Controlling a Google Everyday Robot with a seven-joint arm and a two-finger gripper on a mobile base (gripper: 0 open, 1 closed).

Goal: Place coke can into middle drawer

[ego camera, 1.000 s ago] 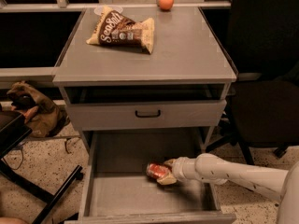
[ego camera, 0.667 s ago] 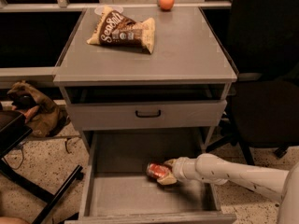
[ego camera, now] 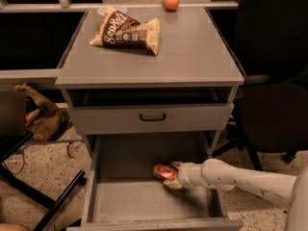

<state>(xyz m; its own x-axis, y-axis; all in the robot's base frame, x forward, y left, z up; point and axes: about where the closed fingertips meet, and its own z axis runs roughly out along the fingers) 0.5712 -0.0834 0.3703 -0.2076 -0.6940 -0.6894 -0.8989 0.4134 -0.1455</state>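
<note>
The coke can [ego camera: 161,170], red with a silvery end, lies tilted on its side just above the floor of the open middle drawer [ego camera: 125,198], right of centre. My gripper [ego camera: 169,175] reaches in from the right on a white arm [ego camera: 240,177]. Its fingers [ego camera: 174,184] are opening around the can's right end. Whether the can rests on the drawer floor cannot be told.
A closed grey drawer front with a black handle [ego camera: 152,116] sits above the open drawer. A brown-and-cream snack bag [ego camera: 126,30] and an orange fruit [ego camera: 171,1] lie on the cabinet top [ego camera: 192,57]. A dark chair [ego camera: 274,105] stands to the right, black legs [ego camera: 43,201] to the left.
The gripper has opened. The gripper stays on the can inside the drawer at about the same spot.
</note>
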